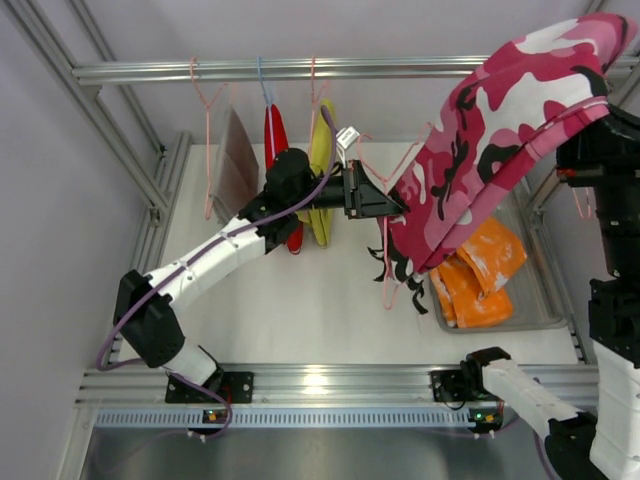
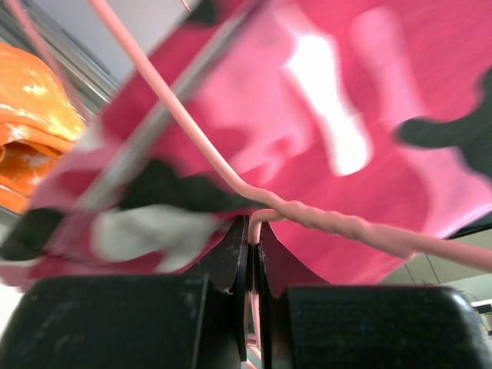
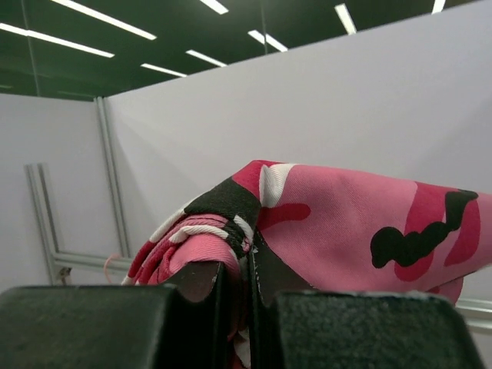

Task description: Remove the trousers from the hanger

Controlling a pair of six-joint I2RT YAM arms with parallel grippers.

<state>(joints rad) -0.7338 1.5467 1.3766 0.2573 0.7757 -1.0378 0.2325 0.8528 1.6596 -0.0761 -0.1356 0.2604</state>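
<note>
Right fingers (image 3: 201,280) pinching pink camouflage trousers (image 3: 346,223) (edge), left fingers (image 2: 231,257) clamping hanger (image 2: 346,224)

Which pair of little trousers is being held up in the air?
The pink camouflage pair, pinched by the right gripper; the orange pair lies in the tray.

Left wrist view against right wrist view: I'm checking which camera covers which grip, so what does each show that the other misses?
Only the left wrist view shows the pink hanger pinched in the left gripper, plus the orange trousers at its left edge. Only the right wrist view shows the right gripper shut on the pink camouflage trousers, with ceiling lights above. Both show those camouflage trousers.
</note>
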